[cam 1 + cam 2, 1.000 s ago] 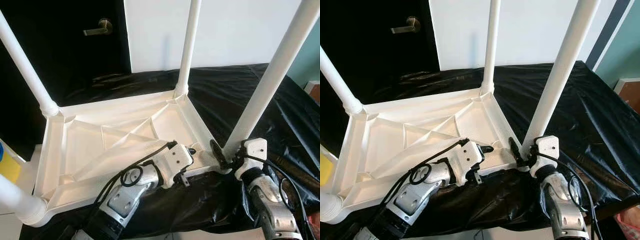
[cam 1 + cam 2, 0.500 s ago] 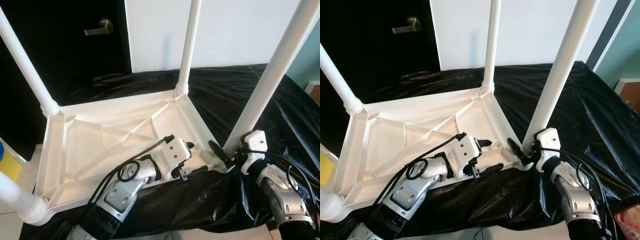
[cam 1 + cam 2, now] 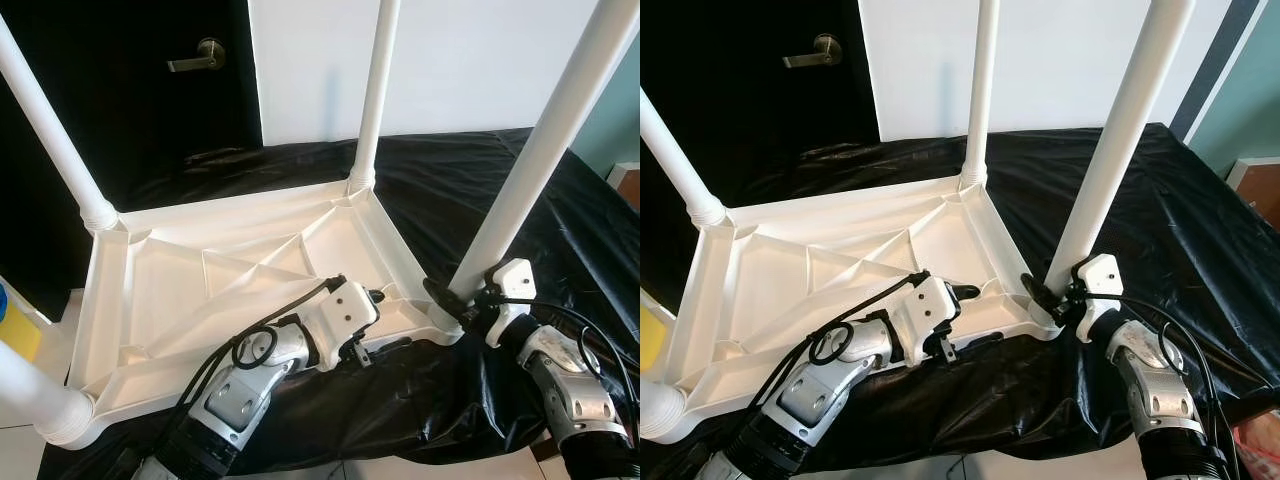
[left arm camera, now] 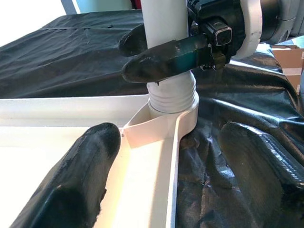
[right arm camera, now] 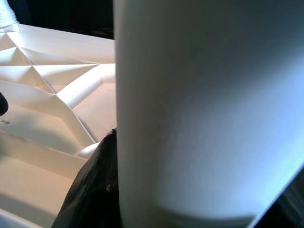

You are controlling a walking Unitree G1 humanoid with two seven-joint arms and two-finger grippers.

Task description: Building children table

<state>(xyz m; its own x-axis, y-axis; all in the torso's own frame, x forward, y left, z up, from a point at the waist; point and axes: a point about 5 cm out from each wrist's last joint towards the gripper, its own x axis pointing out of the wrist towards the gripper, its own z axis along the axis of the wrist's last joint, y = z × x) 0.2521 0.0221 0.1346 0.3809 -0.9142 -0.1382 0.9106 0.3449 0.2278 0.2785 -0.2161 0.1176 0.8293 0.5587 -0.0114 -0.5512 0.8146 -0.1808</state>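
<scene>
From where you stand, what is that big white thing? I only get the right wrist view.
Observer: A table leg, standing in the corner socket of an upside-down white table top. The right gripper has its fingers around the leg's base.
Operator: Is the other arm doing anything?
Observer: The left gripper straddles the table top's near rim, fingers apart.
Operator: How many legs are on?
Observer: Four, one standing at each corner.
</scene>
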